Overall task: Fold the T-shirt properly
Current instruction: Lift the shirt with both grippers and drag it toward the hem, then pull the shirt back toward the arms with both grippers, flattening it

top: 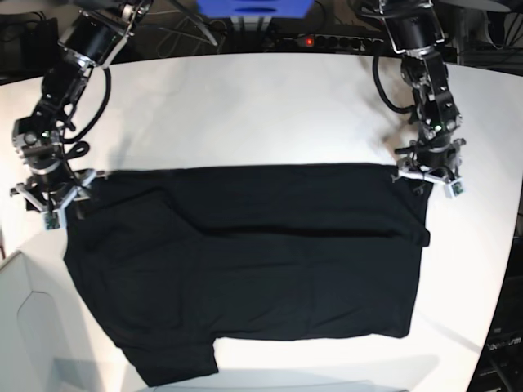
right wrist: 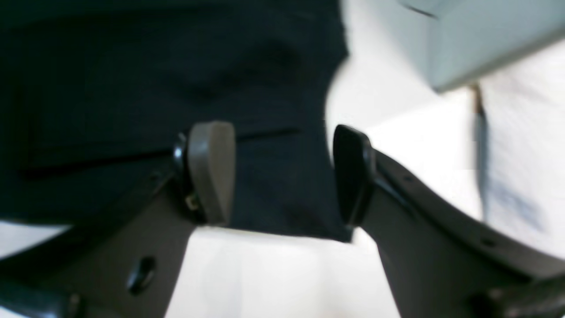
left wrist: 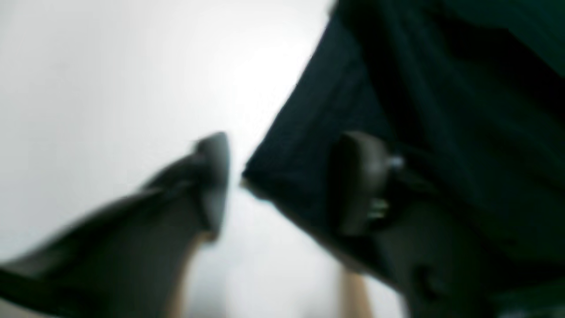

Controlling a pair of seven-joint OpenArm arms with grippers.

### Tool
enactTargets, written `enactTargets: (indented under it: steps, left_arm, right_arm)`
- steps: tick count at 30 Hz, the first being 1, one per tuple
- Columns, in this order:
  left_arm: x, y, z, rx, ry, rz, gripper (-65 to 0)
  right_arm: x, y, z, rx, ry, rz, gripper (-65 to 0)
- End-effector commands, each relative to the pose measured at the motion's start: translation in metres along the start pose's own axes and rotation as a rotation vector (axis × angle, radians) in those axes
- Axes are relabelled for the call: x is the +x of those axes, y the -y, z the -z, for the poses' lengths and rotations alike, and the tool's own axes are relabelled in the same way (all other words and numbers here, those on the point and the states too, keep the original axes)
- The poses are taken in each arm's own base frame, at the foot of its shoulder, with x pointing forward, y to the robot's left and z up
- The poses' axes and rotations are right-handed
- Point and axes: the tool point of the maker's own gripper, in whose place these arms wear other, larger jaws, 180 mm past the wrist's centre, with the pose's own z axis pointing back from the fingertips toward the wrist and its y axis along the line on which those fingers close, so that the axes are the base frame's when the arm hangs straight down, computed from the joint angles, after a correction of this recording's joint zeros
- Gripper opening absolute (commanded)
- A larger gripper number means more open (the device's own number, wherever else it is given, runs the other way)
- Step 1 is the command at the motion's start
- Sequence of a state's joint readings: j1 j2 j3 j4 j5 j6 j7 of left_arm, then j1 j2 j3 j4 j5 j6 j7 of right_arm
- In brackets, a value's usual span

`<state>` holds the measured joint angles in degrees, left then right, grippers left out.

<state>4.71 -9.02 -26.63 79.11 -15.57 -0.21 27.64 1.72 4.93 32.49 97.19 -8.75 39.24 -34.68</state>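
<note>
Lying on the white table [top: 261,90], the T-shirt [top: 253,269] sits between gaping left gripper [left wrist: 282,181] and right gripper [right wrist: 282,174].

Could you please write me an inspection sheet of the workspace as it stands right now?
Surface: white table, bare beyond the shirt.
Job's things: black T-shirt spread flat with its plain side up, top edge folded in a straight line, one sleeve sticking out at the lower corner.
Clutter: nothing seen on the table.
Grippers: left gripper open at a shirt corner, cloth between the fingers; right gripper open, straddling the shirt edge.
Cables: black cables along both arms; a power strip behind the table.
Surroundings: blue box behind the table; white panel at the near corner.
</note>
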Motion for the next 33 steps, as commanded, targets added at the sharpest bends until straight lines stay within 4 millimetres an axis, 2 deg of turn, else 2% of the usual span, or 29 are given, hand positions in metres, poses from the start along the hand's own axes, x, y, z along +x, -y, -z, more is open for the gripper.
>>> enactTargets:
  steps: [1, 5, 6, 8, 14, 20, 26, 27, 29, 32, 33]
  left_arm:
    - [0.017, 0.001, 0.0, -0.004, 0.046, 0.005, -43.8]
    - [0.016, 0.001, 0.0, -0.005, 0.044, 0.003, -63.6]
    - [0.015, 0.001, 0.0, -0.004, 0.041, 0.004, -65.0]
    - [0.014, 0.001, -0.001, -0.003, 0.039, 0.005, -64.3]
    - [0.012, -0.002, -0.002, 0.002, 0.036, 0.004, -65.0]
    - [0.006, -0.005, -0.003, 0.006, 0.025, 0.008, -65.0]
    - [-0.001, -0.009, -0.005, 0.013, 0.011, 0.012, -65.0]
    - [-0.003, -0.01, -0.006, 0.015, 0.006, 0.014, -65.0]
    - [-0.004, -0.01, -0.006, 0.015, 0.005, 0.014, -65.0]
    - [-0.011, -0.015, -0.009, 0.023, -0.007, 0.021, -65.0]
    - [-0.01, -0.015, -0.011, 0.023, -0.006, 0.024, -65.0]
  right_arm:
    - [0.007, 0.009, -0.001, -0.009, 0.03, 0.0, -29.0]
    - [-0.025, 0.027, 0.007, -0.02, -0.045, 0.042, -29.0]
    - [-0.033, 0.029, 0.011, -0.015, -0.067, 0.047, -29.0]
    - [-0.045, 0.036, 0.016, -0.008, -0.104, 0.051, -29.0]
    - [-0.057, 0.061, 0.026, -0.037, -0.132, 0.139, -29.0]
    - [-0.086, 0.054, 0.036, 0.004, -0.205, 0.178, -29.0]
    - [-0.112, 0.045, 0.028, 0.02, -0.263, 0.176, -30.2]
    - [-0.116, 0.045, 0.027, 0.02, -0.27, 0.174, -32.3]
    - [-0.122, 0.044, 0.024, 0.022, -0.284, 0.172, -41.0]
    - [-0.13, 0.043, 0.02, 0.02, -0.3, 0.17, -60.5]
    - [-0.133, 0.043, 0.018, 0.021, -0.305, 0.168, -65.0]
